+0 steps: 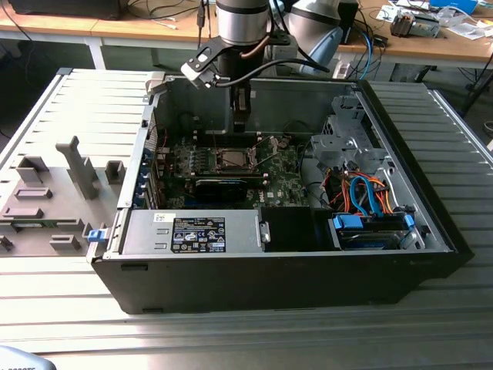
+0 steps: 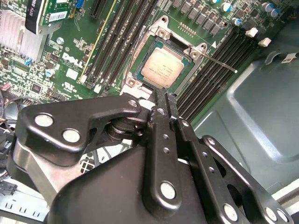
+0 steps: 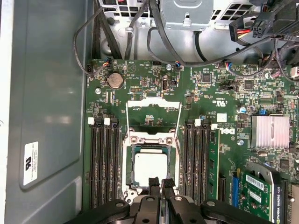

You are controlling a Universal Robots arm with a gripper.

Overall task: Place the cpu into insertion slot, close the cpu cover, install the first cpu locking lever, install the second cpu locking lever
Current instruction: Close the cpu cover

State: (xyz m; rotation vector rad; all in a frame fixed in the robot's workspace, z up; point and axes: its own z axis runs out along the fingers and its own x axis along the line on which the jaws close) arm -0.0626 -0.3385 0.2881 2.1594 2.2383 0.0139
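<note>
The cpu (image 3: 149, 169) lies flat in the insertion slot (image 3: 125, 164), silvery top up, on the green motherboard; it also shows as the cpu (image 2: 162, 68) and, small, the cpu (image 1: 231, 159). My gripper (image 3: 161, 182) is nearly shut, most likely with something between the fingers. Its tips hang at the chip's near edge, and I cannot tell if they touch. The same gripper (image 2: 162, 95) reaches down into the case as the gripper (image 1: 241, 127). The cpu cover (image 3: 154, 103), a thin silver frame, seems raised beyond the slot. A thin lever rod (image 2: 222, 64) sticks out over the memory slots.
Black memory slots (image 3: 103, 163) flank the socket on both sides. A finned heatsink (image 3: 270, 131) and a green card (image 3: 254, 186) sit nearby. Cables (image 1: 362, 193) and a drive cage (image 1: 347, 142) fill the exterior view's right. The case wall (image 3: 46, 116) stands close. A grey fixture (image 1: 54, 200) lies outside.
</note>
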